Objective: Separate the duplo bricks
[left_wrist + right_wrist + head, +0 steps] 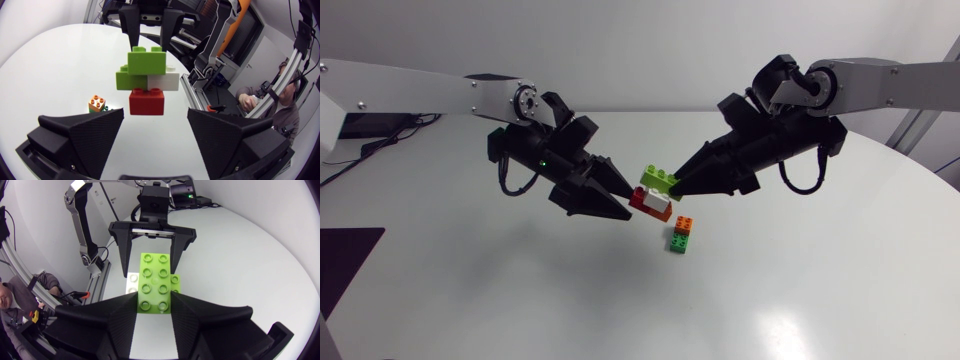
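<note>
Two tools: right tool (672,185) clenched on the light-green brick (658,177); left tool (631,204) released, fingers spread either side of the red brick (644,202).
Stack: light-green brick, white brick (661,204) and red brick joined, held above the worktop (800,290).
Advice: close the left tool squarely on the red brick, then pull straight along the studs.
Below: orange-green pair (682,235) on the worktop.

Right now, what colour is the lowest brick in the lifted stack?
Red. The brick shows best in the left wrist view.
</note>
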You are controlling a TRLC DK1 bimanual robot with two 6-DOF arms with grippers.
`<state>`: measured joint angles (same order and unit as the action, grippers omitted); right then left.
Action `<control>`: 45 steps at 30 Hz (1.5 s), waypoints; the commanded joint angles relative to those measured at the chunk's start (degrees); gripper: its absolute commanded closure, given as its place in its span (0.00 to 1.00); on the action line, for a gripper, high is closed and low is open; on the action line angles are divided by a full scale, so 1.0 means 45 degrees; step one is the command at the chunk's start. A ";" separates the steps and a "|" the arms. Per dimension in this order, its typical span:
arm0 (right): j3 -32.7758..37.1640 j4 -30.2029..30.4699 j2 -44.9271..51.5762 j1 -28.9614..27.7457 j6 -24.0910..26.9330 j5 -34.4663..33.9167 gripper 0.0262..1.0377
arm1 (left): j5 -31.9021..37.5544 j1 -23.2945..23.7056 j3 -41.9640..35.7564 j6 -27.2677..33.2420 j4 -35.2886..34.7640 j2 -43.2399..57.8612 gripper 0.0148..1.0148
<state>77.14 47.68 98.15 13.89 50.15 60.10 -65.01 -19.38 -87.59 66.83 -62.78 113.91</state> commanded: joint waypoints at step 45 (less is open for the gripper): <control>0.1255 0.2041 0.1392 -0.0274 0.0691 0.1411 0.84 | 0.0737 -0.0636 0.1770 -0.0280 0.2390 -0.0684 0.79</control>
<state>82.30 55.42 102.94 13.08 51.09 65.67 -61.52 -22.52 -80.66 66.11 -52.40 112.60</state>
